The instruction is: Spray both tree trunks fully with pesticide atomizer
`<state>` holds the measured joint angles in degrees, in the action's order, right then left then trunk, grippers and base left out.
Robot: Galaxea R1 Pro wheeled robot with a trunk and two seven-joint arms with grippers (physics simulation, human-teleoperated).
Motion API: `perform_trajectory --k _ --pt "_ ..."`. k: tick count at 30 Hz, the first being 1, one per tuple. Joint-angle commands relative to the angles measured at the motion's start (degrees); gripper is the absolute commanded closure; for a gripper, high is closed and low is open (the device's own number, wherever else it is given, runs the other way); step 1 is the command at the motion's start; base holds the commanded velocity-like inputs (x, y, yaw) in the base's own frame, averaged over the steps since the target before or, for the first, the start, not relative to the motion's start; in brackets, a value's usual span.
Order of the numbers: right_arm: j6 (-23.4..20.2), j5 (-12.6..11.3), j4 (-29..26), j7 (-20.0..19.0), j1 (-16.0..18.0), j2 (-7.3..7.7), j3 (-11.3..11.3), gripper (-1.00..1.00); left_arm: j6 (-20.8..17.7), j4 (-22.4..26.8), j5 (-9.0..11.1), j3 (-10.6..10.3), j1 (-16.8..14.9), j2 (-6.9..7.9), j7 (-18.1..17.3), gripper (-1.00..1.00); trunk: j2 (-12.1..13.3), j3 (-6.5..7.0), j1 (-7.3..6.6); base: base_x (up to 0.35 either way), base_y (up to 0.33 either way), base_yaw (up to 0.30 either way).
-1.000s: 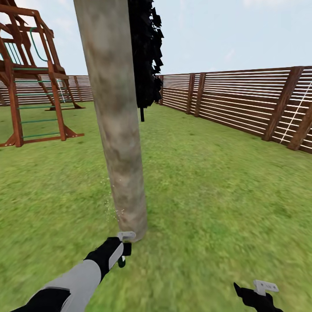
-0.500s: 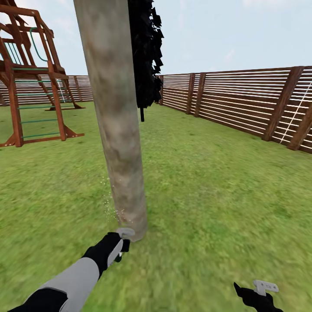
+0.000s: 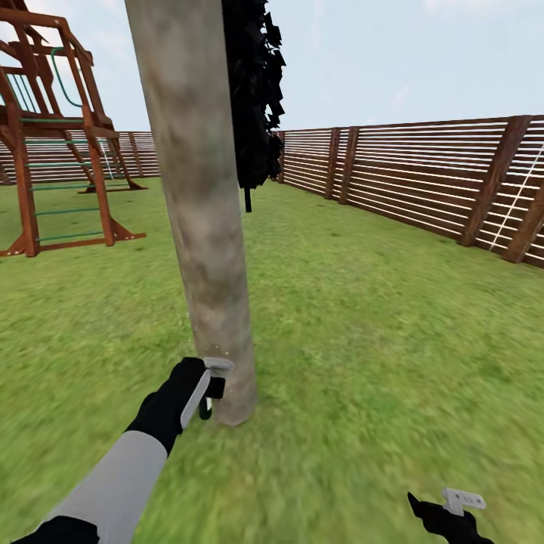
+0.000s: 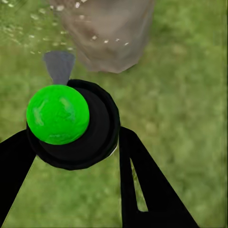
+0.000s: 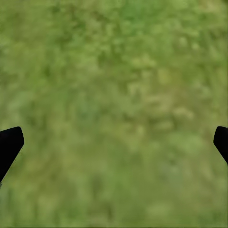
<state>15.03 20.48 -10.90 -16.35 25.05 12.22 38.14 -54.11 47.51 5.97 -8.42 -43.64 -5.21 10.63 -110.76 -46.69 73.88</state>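
- Left gripper (image 3: 211, 387) is clamped on the pesticide atomizer (image 4: 71, 124), just beside the tree trunk (image 3: 204, 219) base, at its 9 o'clock.
- Whitish pesticide specks (image 4: 61, 7) dot the bark.
- Right gripper (image 5: 114, 142) fingers are spread wide over grass (image 3: 378, 340).

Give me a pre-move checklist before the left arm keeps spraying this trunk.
1. Left gripper shut on the pesticide atomizer: ok.
2. Nozzle aimed at the tree trunk: ok, its base lies straight ahead in the left wrist view.
3. Pesticide coming out: ok, whitish specks near the trunk's base.
4. Trunk fully covered: cannot tell.
5. Right gripper open, over bare grass: ok.
6. Second tree located: cannot tell.
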Motion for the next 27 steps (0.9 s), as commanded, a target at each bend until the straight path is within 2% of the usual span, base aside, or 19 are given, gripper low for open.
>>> perform_trajectory --k 1,3,6,8,9,10,12,14,19,22,24,27 --pt "0.00 0.00 0.00 0.00 0.01 0.00 0.00 -1.00 -0.25 0.39 -0.33 -0.01 -0.10 -0.78 0.00 1.00 0.00 0.00 0.00 0.277 0.000 0.000" --pt "0.00 0.00 0.00 0.00 0.00 0.00 -0.03 -1.00 -0.35 0.59 -0.40 -0.05 -0.52 -1.45 0.00 1.00 0.00 0.00 0.00 0.097 0.000 0.000" --pt "0.00 0.00 0.00 0.00 0.00 0.00 0.00 -1.00 -0.57 0.66 -0.58 0.08 -0.80 -0.86 0.06 1.00 0.00 0.00 0.00 0.015 0.000 0.000" --pt "0.00 0.00 0.00 0.00 0.01 -0.01 0.00 -1.00 -2.18 1.45 -0.60 0.20 -0.81 0.56 0.05 1.00 0.00 0.00 0.00 0.002 0.000 0.000" --pt "0.00 0.00 0.00 0.00 0.01 0.00 -0.01 -1.00 -2.92 2.49 -0.56 0.28 -0.76 2.34 0.02 1.00 0.00 0.00 0.00 0.000 0.000 0.000" --pt "0.00 0.00 0.00 0.00 0.00 0.00 -0.03 -1.00 -3.13 3.01 -0.48 0.31 -0.75 3.47 0.01 1.00 0.00 0.00 0.00 0.000 0.000 0.000" --pt "0.00 0.01 0.00 0.00 0.00 -0.01 -0.03 -1.00 -3.30 3.59 -0.43 0.31 -0.59 4.17 0.00 1.00 0.00 0.00 0.00 0.000 0.000 0.000" --pt "0.00 0.00 0.00 0.00 0.00 0.00 -0.06 -1.00 -3.33 3.94 -0.45 0.06 -0.15 3.71 0.00 1.00 0.00 0.00 0.00 0.000 0.000 0.000" --pt "-0.06 0.08 0.06 -0.01 0.00 -0.15 -0.07 -1.00 -3.28 4.15 -0.39 -0.20 -1.18 -0.19 0.02 1.00 0.00 0.00 0.00 -0.146 0.000 0.000" --pt "0.00 0.09 0.02 -0.02 0.00 -0.24 -0.08 -1.00 -3.34 5.05 -0.40 -0.20 -2.46 -1.47 0.02 1.00 0.00 0.00 0.00 -0.016 0.000 0.000" --pt "0.00 0.09 0.07 -0.05 0.00 -0.26 -0.08 -1.00 -3.61 8.36 -0.52 -0.06 -2.79 -1.85 0.01 1.00 0.00 0.00 0.00 -0.002 0.000 0.000" --pt "0.00 0.09 0.05 -0.08 0.00 -0.26 -0.08 -1.00 -3.93 11.12 -0.35 0.24 -2.85 -1.32 0.00 1.00 0.00 0.00 0.00 0.000 0.000 0.000"
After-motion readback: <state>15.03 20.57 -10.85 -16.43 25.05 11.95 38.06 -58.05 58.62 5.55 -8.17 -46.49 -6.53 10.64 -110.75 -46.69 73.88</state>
